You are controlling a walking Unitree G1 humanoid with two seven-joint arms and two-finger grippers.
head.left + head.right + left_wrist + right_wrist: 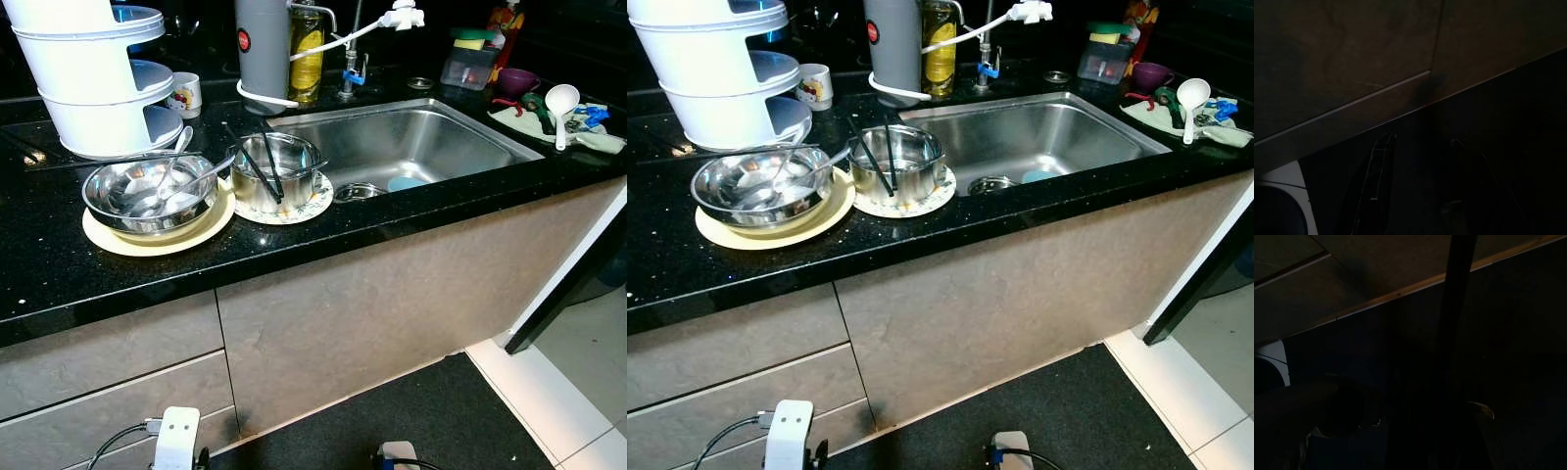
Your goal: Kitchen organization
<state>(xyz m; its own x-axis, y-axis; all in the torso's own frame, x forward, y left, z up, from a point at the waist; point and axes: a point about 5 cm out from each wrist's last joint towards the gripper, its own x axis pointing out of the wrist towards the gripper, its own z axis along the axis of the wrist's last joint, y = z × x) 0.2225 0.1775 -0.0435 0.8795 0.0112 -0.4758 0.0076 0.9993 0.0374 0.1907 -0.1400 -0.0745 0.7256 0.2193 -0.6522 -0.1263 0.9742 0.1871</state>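
Head views, counter: a black speckled countertop (294, 250) runs over beige cabinet fronts (372, 313), with a stainless sink (411, 137) set into it.
Head views, dishes: a steel mixing bowl (149, 194) holding spoons sits on a cream plate (157, 238); just beside it, toward the sink, a small steel pot (277, 171) with black chopsticks (263, 166) in it stands on a patterned plate (294, 208).
Head views, sink: a drain strainer (359, 191) and a small blue item (406, 183) lie at the basin's near side.
Head views, behind: a white tiered rack (98, 78), a mug (184, 95), a grey canister (263, 49), an oil bottle (307, 54) and the faucet (351, 59).
Head views, beyond the sink: a white ladle (561, 106) on a cloth (598, 132), a purple cup (516, 80).
Left wrist view: very dark; left gripper (1420, 191) hangs low by the cabinet front, fingers spread apart, holding nothing.
Right wrist view: very dark; right gripper hangs idle near the floor, and I cannot tell its grip state.
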